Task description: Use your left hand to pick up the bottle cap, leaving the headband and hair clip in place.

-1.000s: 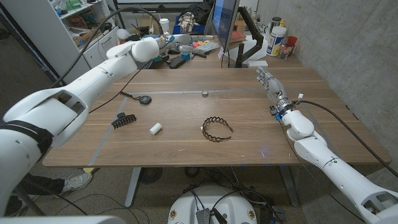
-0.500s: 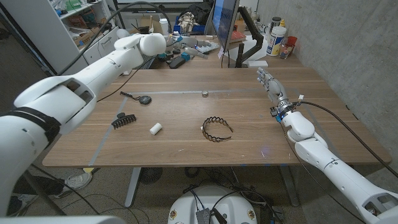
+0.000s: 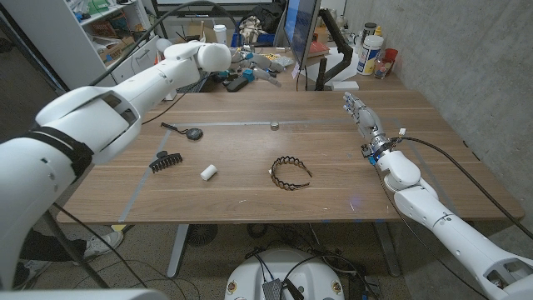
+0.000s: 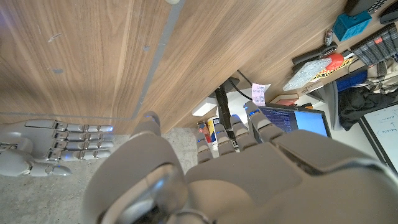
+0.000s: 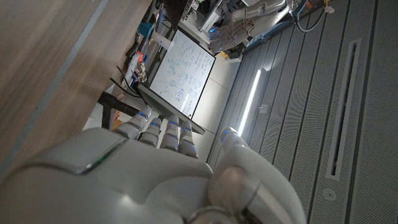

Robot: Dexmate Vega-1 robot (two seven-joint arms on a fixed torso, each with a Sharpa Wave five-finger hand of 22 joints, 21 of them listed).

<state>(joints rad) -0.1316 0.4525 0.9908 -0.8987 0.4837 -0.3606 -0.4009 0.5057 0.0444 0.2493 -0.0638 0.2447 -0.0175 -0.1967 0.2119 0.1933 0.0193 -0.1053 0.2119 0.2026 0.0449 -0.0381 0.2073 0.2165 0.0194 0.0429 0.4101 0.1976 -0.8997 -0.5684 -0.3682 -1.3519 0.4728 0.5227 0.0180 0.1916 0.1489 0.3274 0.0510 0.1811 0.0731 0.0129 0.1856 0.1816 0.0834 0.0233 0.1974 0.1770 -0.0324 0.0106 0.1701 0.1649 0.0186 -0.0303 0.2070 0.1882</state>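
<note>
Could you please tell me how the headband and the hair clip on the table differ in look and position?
The headband is a thin, open arc with wavy edges, while the hair clip is a short, chunky piece with teeth. The headband is plainly the larger. The headband lies near the table's middle; the hair clip lies towards the robot's left, beyond the white bottle cap. Both are black and lie untouched on the wooden table.

A robotics lab or workshop office: a wooden table [image 3: 250, 158] stands by a bare concrete wall [image 3: 466, 58] at 2 o'clock, with a monitor [image 3: 301, 29] and cluttered tools at 12, storage shelves [image 3: 100, 25] at 10, and a scribbled whiteboard [image 5: 180, 71].
</note>
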